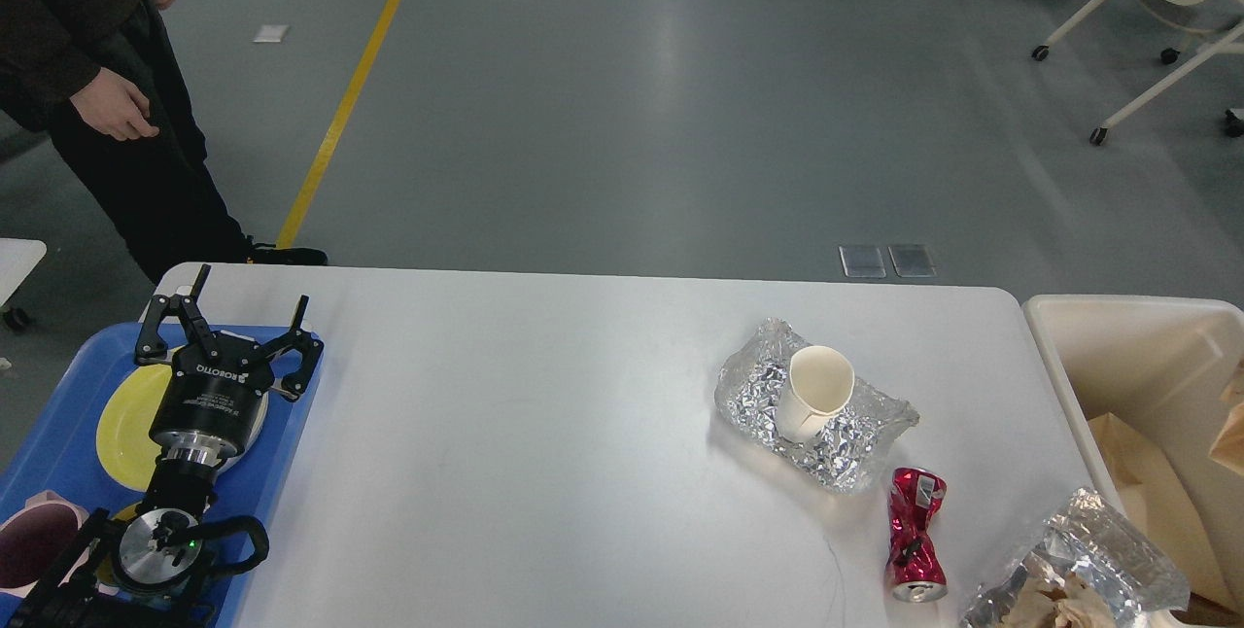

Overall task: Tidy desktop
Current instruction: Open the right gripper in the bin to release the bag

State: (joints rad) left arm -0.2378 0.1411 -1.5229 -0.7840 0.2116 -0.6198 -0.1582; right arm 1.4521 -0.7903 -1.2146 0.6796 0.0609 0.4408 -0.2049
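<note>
The white desktop (544,434) fills the lower view. On its right part a white paper cup (816,401) lies on crumpled foil (855,443). A crushed red can (914,535) lies in front of them. More foil with brown paper (1074,575) sits at the front right edge. My left gripper (248,302) is open and empty above the blue tray (282,453) at the left. My right gripper is out of view.
A yellow plate (121,424) and a dark pink bowl (29,550) lie in the tray. A cream bin (1127,336) with brown paper (1142,482) in it stands at the right of the table. A person (107,103) stands at the far left.
</note>
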